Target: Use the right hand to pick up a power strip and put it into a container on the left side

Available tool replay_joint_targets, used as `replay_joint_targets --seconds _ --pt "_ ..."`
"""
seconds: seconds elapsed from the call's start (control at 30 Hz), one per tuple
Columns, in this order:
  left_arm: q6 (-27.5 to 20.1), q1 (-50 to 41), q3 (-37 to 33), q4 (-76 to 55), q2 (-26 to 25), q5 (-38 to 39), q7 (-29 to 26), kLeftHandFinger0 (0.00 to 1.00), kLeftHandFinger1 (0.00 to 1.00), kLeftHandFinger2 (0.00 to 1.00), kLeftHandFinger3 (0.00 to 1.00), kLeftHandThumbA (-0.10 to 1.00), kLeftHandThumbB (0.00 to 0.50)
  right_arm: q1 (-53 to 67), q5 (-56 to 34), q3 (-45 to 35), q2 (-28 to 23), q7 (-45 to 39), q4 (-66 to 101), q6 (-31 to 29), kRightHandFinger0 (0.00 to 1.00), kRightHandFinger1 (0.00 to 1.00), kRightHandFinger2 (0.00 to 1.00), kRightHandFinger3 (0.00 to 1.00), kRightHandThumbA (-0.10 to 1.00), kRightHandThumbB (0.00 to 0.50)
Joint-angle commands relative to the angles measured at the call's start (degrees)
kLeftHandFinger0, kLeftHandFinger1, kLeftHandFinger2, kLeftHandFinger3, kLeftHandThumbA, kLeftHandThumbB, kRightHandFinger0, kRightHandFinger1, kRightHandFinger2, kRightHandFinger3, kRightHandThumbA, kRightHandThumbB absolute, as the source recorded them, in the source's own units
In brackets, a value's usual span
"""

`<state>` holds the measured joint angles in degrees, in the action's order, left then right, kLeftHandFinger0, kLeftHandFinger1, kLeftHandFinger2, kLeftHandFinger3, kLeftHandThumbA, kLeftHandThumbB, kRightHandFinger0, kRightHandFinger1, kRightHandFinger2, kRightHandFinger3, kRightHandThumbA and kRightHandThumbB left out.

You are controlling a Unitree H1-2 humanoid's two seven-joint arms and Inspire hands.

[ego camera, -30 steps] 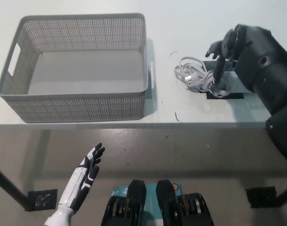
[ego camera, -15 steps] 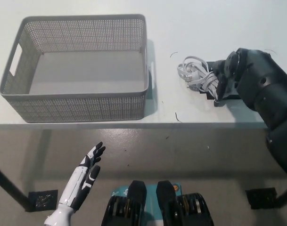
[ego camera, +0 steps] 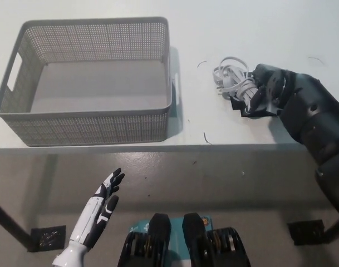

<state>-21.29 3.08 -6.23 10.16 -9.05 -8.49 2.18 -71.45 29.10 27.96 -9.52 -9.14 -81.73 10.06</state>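
- A white table (ego camera: 102, 11) fills the upper part of the head view; below its front edge lies a grey floor.
- On the table's left stands a grey perforated basket (ego camera: 86, 119) with cut-out handles; nothing is visible inside it.
- Low at the left, off the table and over the floor, rests the white left hand (ego camera: 105, 199), holding nothing, its fingers straight and a little spread.
- Right of the basket, well apart from it, lies a bundle of coiled white cable (ego camera: 231, 79) on the table.
- Just right of the cable is the power strip (ego camera: 252, 109), hidden under the hand; only a flat black patch on the table shows.
- The black right hand (ego camera: 268, 92) is curled over the strip and the near loops of cable, its fingers wrapped around them; whether the strip is off the table cannot be told.
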Motion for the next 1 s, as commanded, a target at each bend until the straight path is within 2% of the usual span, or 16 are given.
replay_joint_targets --seconds 0.0,0.03,0.07,0.1,0.17,0.3,0.4,0.43,0.47,0.5,0.53,0.6,0.63,0.7,0.8,0.97 --pt "-2.39 1.71 -0.35 -1.78 -1.12 -1.23 0.86 1.00 1.00 1.00 1.00 1.00 0.160 1.99 -10.69 -12.83 2.60 33.47 0.82 -16.02 0.02 0.45 0.91 0.89 -0.10 0.043" --pt "-2.39 1.86 -0.36 -1.77 -1.12 -1.28 0.85 1.00 1.00 1.00 1.00 1.00 0.156 1.60 -12.15 -14.66 2.59 33.34 0.92 -17.14 0.01 0.44 0.85 0.90 -0.10 0.082" --pt "-2.61 1.96 -0.36 -1.62 -1.14 -1.32 0.82 1.00 1.00 1.00 1.00 1.00 0.158 1.25 -12.67 -15.64 2.44 33.17 1.05 -18.18 0.00 0.42 0.81 0.87 -0.10 0.081" --pt "-2.73 1.99 -0.35 -1.51 -1.19 -1.33 0.82 1.00 1.00 1.00 1.00 1.00 0.152 0.89 -12.30 -15.67 2.23 33.46 1.20 -19.11 0.00 0.35 0.73 0.78 -0.10 0.089" --pt "-2.84 2.02 -0.33 -1.46 -1.26 -1.27 0.85 1.00 1.00 1.00 1.00 1.00 0.145 0.27 -11.16 -15.53 1.87 34.02 1.30 -20.08 0.00 0.32 0.68 0.71 -0.10 0.100" --pt "-2.83 3.07 -0.25 -1.14 -1.47 -0.96 1.11 1.00 1.00 1.00 1.00 1.00 0.144 -1.17 -11.02 -16.83 1.14 33.90 1.67 -21.62 0.00 0.27 0.65 0.65 -0.10 0.102" --pt "-2.63 3.10 -0.21 -1.36 -1.48 -0.91 1.12 1.00 1.00 1.00 1.00 1.00 0.130 -2.33 -11.17 -18.11 0.69 33.72 1.91 -22.08 0.00 0.09 0.38 0.43 -0.10 0.117" --pt "-2.50 3.08 -0.20 -1.47 -1.51 -0.92 1.15 1.00 1.00 1.00 1.00 1.00 0.129 -2.62 -11.11 -18.37 0.61 33.76 1.95 -22.08 0.00 0.01 0.25 0.31 -0.10 0.121" --pt "-2.60 3.11 -0.19 -1.45 -1.55 -0.96 1.12 1.00 1.00 1.00 1.00 1.00 0.121 -3.05 -11.09 -18.77 0.47 33.79 2.04 -22.30 0.00 0.00 0.16 0.21 -0.10 0.117" --pt "-2.69 3.13 -0.20 -1.42 -1.56 -0.98 1.11 1.00 1.00 1.00 1.00 1.00 0.120 -3.21 -11.14 -18.96 0.40 33.76 2.11 -22.48 0.00 0.00 0.15 0.20 -0.10 0.116" --pt "-2.84 3.14 -0.22 -1.37 -1.61 -0.98 1.14 1.00 1.00 1.00 1.00 1.00 0.118 -4.29 -10.90 -19.27 -0.14 34.23 2.53 -23.63 0.00 0.01 0.23 0.27 -0.10 0.120" --pt "-2.89 3.19 -0.20 -1.18 -1.65 -1.00 1.11 1.00 1.00 1.00 1.00 1.00 0.114 -5.68 -10.31 -19.48 -0.70 35.09 2.66 -24.65 0.00 0.16 0.54 0.54 -0.10 0.126" --pt "-3.07 3.21 -0.19 -1.07 -1.63 -1.13 0.98 1.00 1.00 1.00 1.00 1.00 0.113 -6.69 -10.41 -19.92 -0.95 35.20 2.86 -24.84 0.00 0.22 0.60 0.60 -0.10 0.124" --pt "-3.35 3.26 -0.18 -0.91 -1.61 -1.01 0.97 1.00 1.00 1.00 1.00 1.00 0.108 -8.30 -11.16 -21.23 -1.20 34.81 3.15 -24.80 0.00 0.24 0.61 0.60 -0.10 0.132" --pt "-3.58 3.83 -0.16 -0.40 -1.64 -1.10 0.90 1.00 1.00 1.00 1.00 1.00 0.096 -12.15 -13.23 -24.29 -1.53 34.18 4.29 -25.50 0.00 0.20 0.55 0.55 -0.10 0.147" --pt "-3.22 3.66 -0.11 -0.50 -1.72 -1.05 0.94 1.00 1.00 1.00 1.00 1.00 0.078 -16.52 -14.29 -26.73 -1.65 33.14 5.58 -25.51 0.00 0.15 0.56 0.56 -0.10 0.143"
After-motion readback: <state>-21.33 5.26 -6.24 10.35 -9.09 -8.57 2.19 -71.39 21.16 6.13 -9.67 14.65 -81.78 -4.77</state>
